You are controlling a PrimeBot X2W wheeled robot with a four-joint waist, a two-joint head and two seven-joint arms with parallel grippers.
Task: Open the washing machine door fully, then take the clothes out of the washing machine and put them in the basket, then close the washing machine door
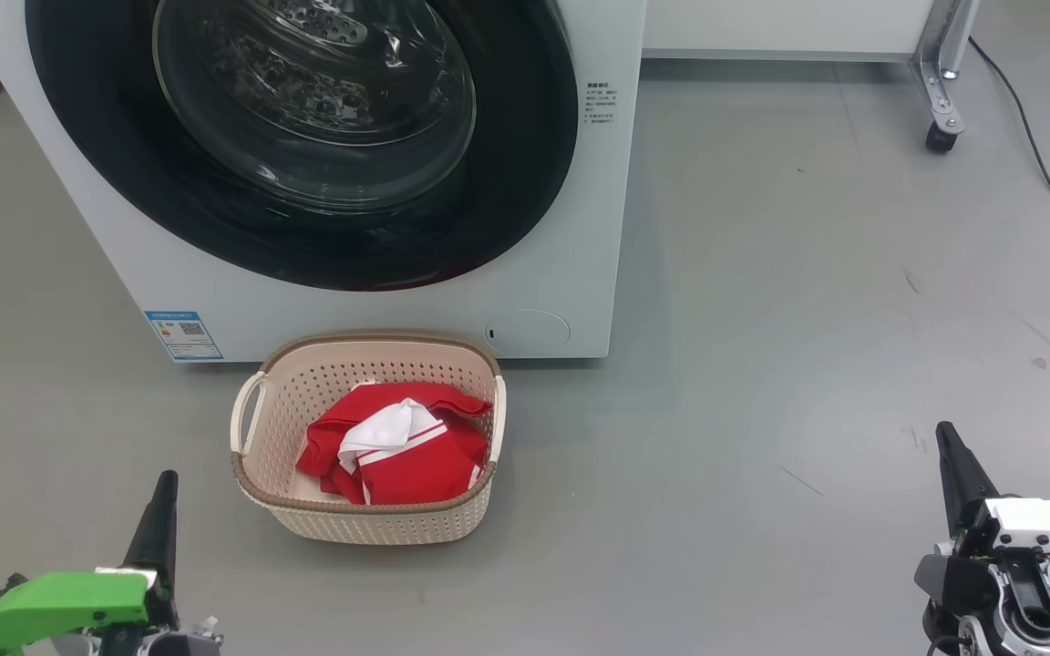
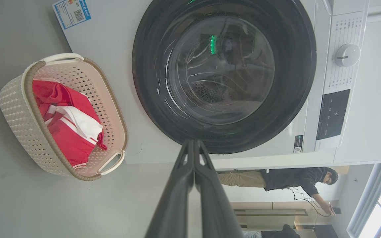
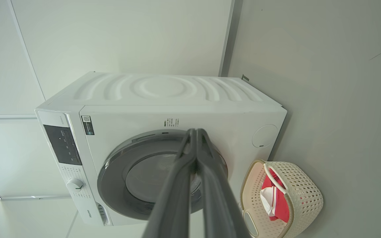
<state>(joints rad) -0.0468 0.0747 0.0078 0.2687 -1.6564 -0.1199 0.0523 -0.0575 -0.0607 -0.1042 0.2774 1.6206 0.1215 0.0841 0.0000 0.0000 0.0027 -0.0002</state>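
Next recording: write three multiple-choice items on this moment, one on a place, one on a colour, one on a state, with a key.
1. Where are the clothes? A in the drum; B in the basket; C on the floor.
2. What colour is the basket's rim? A brown; B blue; C black.
3. How is the washing machine door? A wide open; B half open; C shut.
Key: B, red fabric lies inside it; A, brown band over cream walls; C, black rim flush on the washing machine.

A blue label (image 1: 183,335) on the washing machine (image 1: 607,228) shows a QR code; all print is unreadably small.
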